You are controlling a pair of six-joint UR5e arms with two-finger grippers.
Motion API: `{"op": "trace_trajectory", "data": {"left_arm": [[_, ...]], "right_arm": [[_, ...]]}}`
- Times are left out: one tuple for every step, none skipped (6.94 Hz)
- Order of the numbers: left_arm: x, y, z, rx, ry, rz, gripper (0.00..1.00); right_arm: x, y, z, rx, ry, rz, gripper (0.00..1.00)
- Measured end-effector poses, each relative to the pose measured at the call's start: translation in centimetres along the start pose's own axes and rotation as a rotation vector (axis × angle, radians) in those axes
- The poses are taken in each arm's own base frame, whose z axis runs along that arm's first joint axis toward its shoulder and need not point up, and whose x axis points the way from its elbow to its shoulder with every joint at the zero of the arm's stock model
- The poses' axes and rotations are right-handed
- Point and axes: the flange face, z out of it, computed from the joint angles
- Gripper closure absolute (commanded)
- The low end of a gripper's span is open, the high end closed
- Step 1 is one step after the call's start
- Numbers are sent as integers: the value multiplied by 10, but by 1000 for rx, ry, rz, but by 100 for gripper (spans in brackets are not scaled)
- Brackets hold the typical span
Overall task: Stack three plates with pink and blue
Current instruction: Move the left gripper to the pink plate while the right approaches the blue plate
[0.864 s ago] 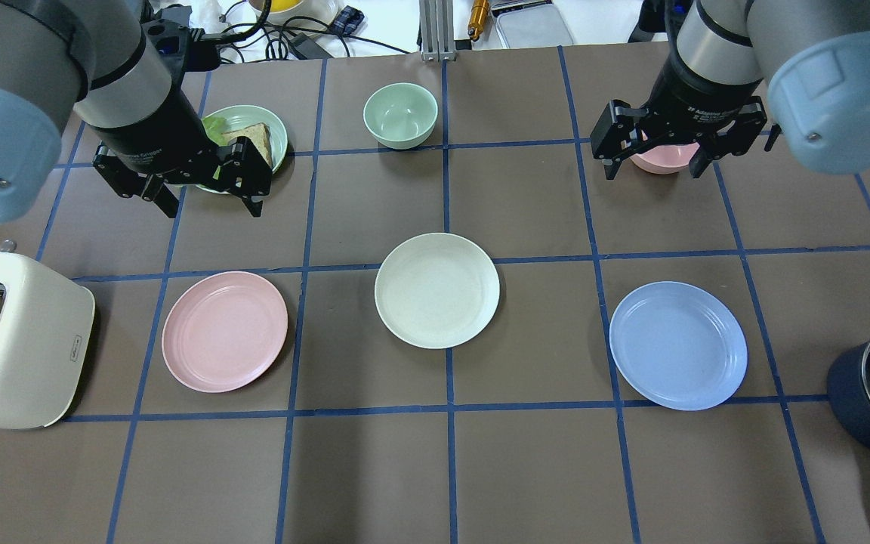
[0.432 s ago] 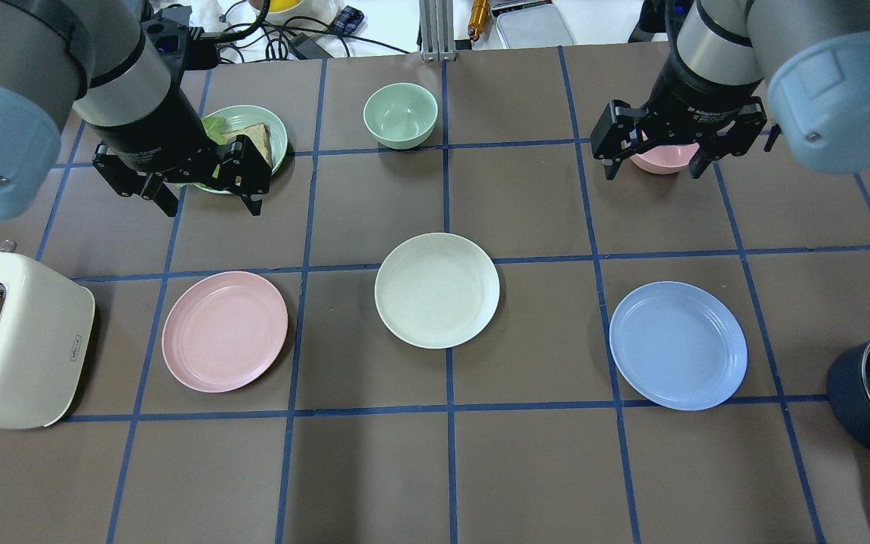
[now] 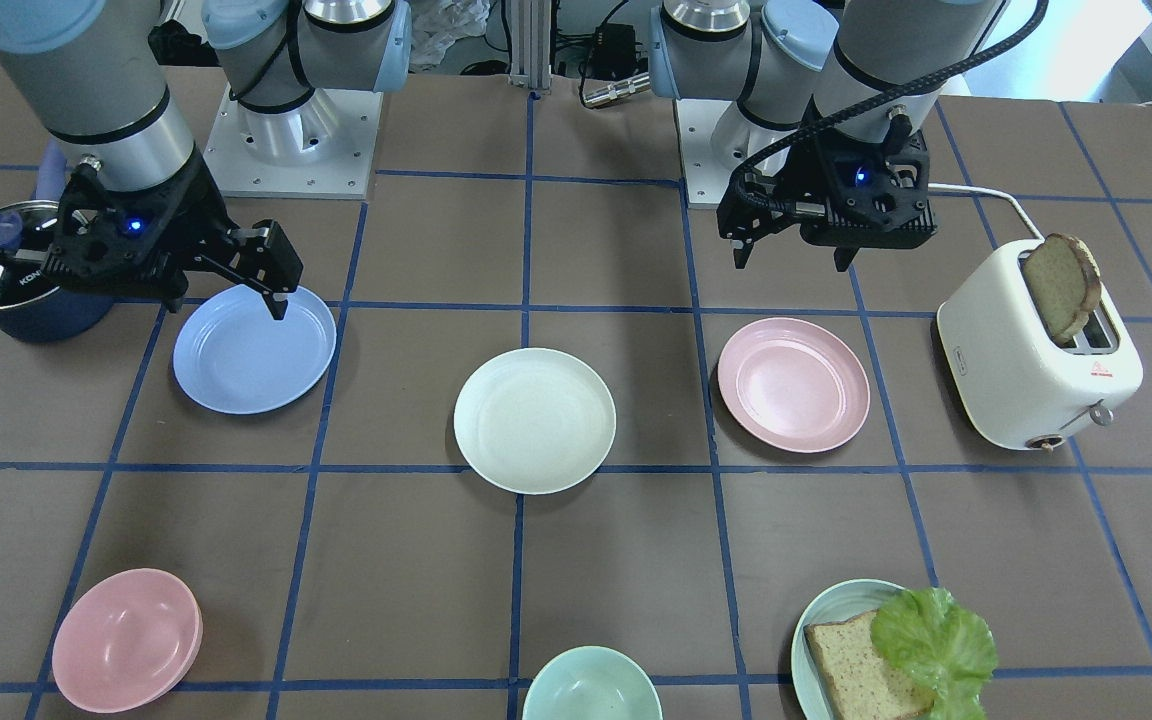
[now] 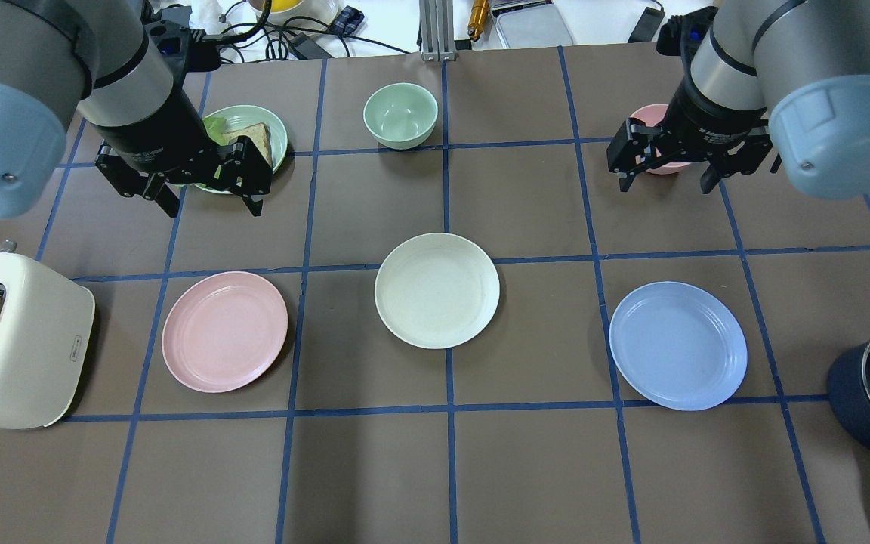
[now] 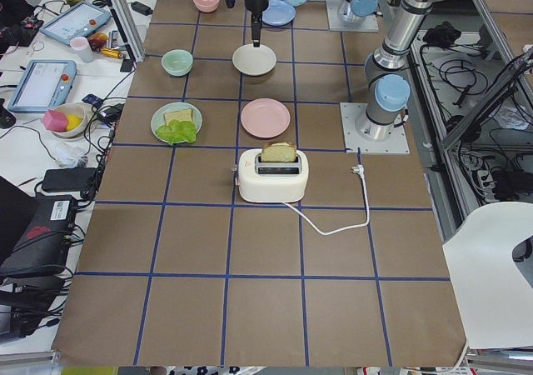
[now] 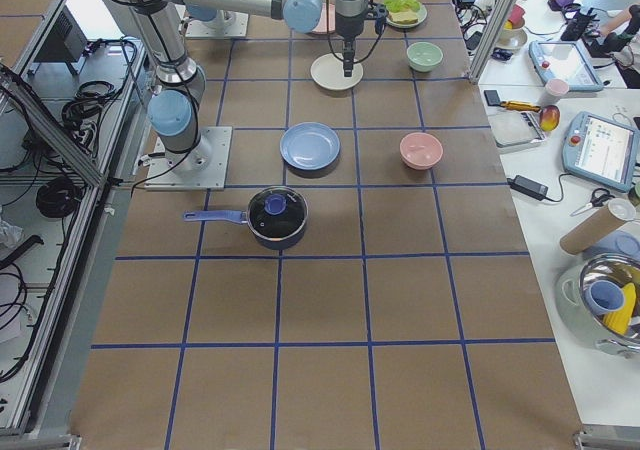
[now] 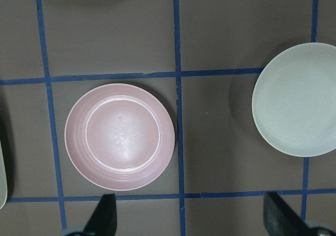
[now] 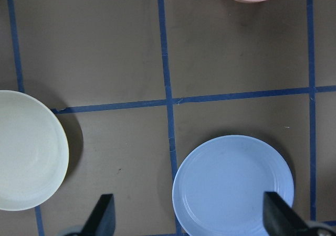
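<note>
Above table (image 4: 526, 468), left hand (image 4: 214, 210), right hand (image 4: 664, 187) hover spread.

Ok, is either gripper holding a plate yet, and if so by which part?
Nothing is held: the left gripper and the right gripper are both open and empty.

Opposed overhead and front views, both over the cream plate (image 4: 436, 290)

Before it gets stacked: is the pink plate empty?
Empty. The pink plate shows a bare inside in the left wrist and overhead views; nothing lies on it.
</note>
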Motion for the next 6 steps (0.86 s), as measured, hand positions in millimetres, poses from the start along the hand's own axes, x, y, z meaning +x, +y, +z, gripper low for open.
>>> {"op": "trace_trajectory", "data": {"left_arm": [[0,-1,0,1,0,0,0],[0,-1,1,0,0,0,0],[0,-1,1,0,0,0,0],[0,-2,2,2,-1,0,0],[0,-3,4,8,0,0,0],[0,-4,6,10,-1,-4,0]], "right_arm": [[28,1,22,-36,2,-3,0],[58,3,43,-68,-1,2,0],[89,7,60,-94,-5,20,0],[119,8,70,-105,-7,21,0],[144,2,75,-109,-3,16,0],[159,-6,92,-141,-6,18,0]]}}
